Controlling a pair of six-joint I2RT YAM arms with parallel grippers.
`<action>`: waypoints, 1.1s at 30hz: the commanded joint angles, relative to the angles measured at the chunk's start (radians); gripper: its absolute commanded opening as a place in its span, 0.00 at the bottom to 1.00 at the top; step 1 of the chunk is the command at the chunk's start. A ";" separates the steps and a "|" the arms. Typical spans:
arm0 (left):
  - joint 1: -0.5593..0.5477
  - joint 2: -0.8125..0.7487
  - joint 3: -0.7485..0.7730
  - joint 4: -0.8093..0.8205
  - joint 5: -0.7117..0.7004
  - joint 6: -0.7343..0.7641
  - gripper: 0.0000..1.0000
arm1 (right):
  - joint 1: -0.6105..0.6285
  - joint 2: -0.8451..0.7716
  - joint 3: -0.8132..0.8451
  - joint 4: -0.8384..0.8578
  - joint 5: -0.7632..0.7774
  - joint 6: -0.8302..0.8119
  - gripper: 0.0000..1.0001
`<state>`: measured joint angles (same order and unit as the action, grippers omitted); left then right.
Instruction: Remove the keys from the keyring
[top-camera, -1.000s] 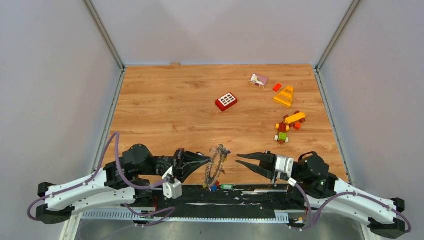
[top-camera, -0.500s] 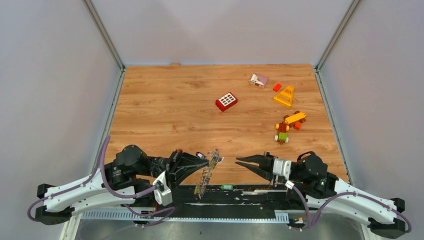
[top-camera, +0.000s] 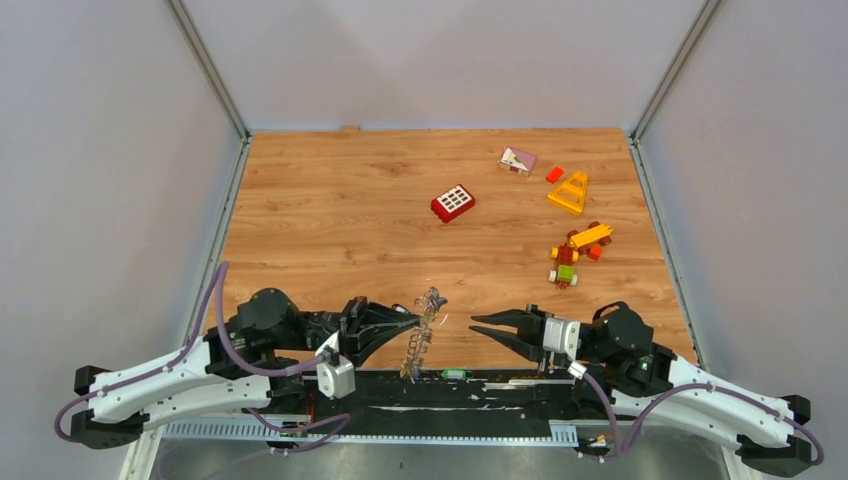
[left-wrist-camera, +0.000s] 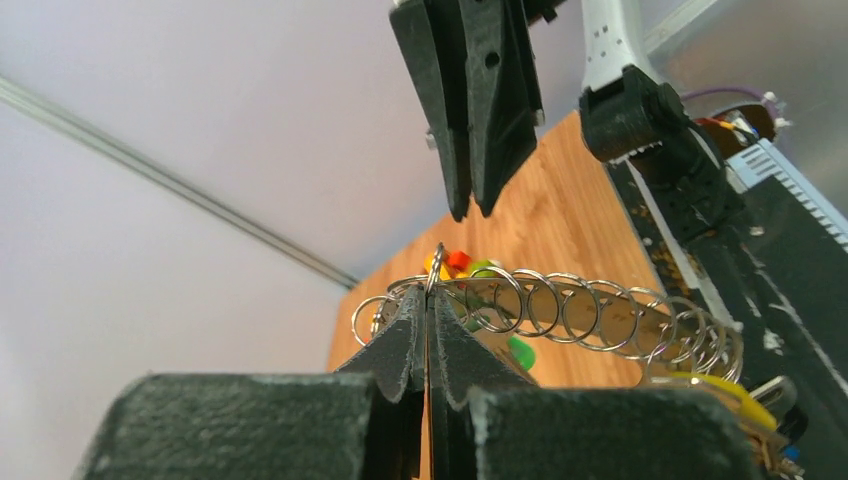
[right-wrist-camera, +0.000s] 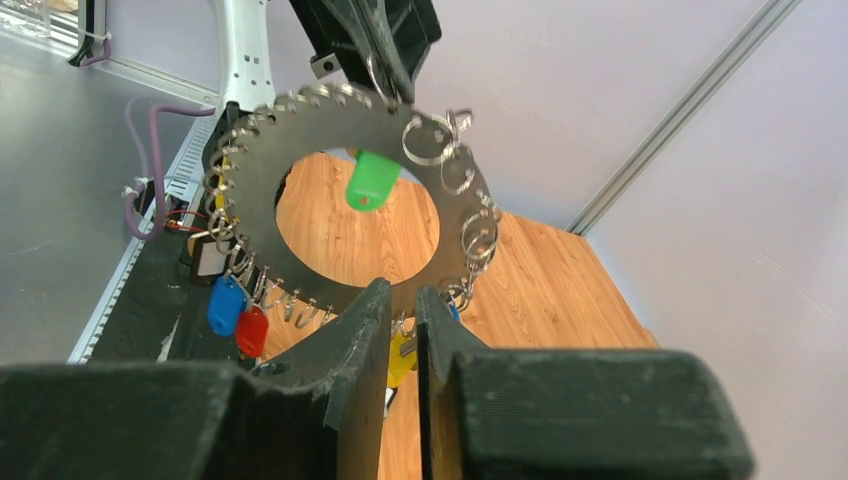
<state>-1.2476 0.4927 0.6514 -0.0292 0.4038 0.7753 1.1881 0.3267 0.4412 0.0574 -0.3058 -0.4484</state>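
The keyring (right-wrist-camera: 262, 150) is a flat grey ring with small wire loops all round its rim. It hangs upright over the table's near edge (top-camera: 420, 342). Keys dangle from its lower rim, with blue (right-wrist-camera: 225, 305), red (right-wrist-camera: 251, 330) and yellow (right-wrist-camera: 400, 357) heads; a green one (right-wrist-camera: 370, 182) shows through the hole. My left gripper (left-wrist-camera: 430, 298) is shut on the ring's top rim, also visible from above (top-camera: 417, 318). My right gripper (top-camera: 478, 328) points at the ring from the right, a short way off. Its jaws (right-wrist-camera: 403, 300) are a narrow gap apart with nothing between them.
A green-headed key (top-camera: 455, 374) lies on the black base strip between the arms. Toys sit on the wooden table: a red brick (top-camera: 453, 203) near the middle and, on the right, a yellow wedge (top-camera: 569, 192), a small red block (top-camera: 554, 174), a pink piece (top-camera: 517, 161) and a toy vehicle (top-camera: 575, 252).
My left gripper has swung the keyring from a slant to edge-on in the top view and moved it slightly left. The right gripper's jaws have narrowed a little.
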 joint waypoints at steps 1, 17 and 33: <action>-0.001 0.054 0.082 -0.034 -0.083 -0.158 0.00 | -0.001 0.015 0.045 0.039 -0.014 -0.005 0.17; -0.001 0.181 0.161 -0.146 -0.152 -0.339 0.00 | -0.001 0.174 0.107 0.108 0.025 0.156 0.42; -0.001 0.197 0.166 -0.153 -0.146 -0.342 0.00 | 0.000 0.278 0.121 0.132 -0.088 0.120 0.30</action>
<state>-1.2476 0.6918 0.7620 -0.2424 0.2424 0.4473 1.1877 0.5926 0.5129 0.1402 -0.3580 -0.3237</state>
